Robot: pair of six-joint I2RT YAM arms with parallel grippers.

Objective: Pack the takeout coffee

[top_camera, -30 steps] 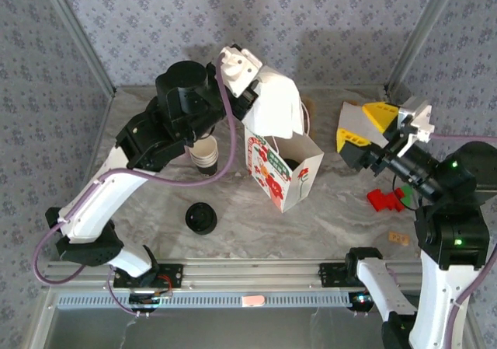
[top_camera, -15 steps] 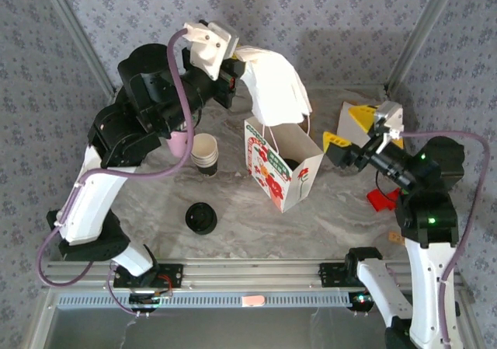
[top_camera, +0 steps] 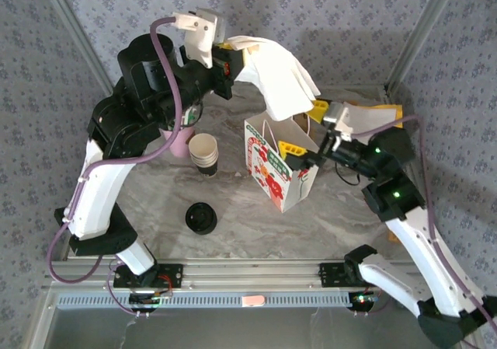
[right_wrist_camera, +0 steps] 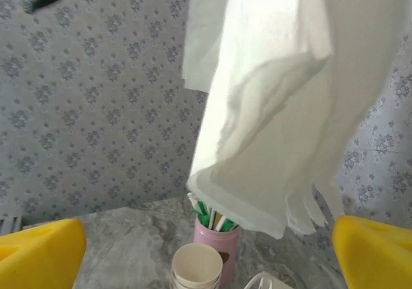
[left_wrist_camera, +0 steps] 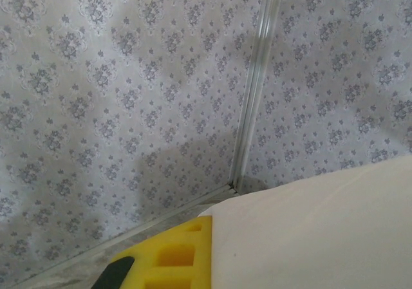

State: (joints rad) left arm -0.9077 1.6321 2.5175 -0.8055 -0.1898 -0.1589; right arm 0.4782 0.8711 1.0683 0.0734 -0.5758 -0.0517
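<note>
The white paper bag (top_camera: 273, 184) with red print stands open mid-table. The takeout coffee is hidden; the bag's inside is covered from above. My left gripper (top_camera: 231, 54) is raised high over the bag and shut on a bunch of white napkins (top_camera: 281, 78) that hang down toward the bag's mouth. One yellow finger (left_wrist_camera: 168, 258) presses against the napkins (left_wrist_camera: 322, 237). My right gripper (top_camera: 300, 130) hovers at the bag's right rim, open, its yellow fingers wide apart with nothing between them. The napkins (right_wrist_camera: 277, 109) dangle in front of it.
A stack of lidless beige cups (top_camera: 204, 153) and a pink holder of straws (top_camera: 177, 139) stand left of the bag, and show again as cups (right_wrist_camera: 196, 266) and holder (right_wrist_camera: 220, 236). A pile of black lids (top_camera: 202, 217) lies nearer the front.
The left arm has lifted the napkins up and back from the bag's top. The right arm has swung left from the table's right side to the bag's mouth.
</note>
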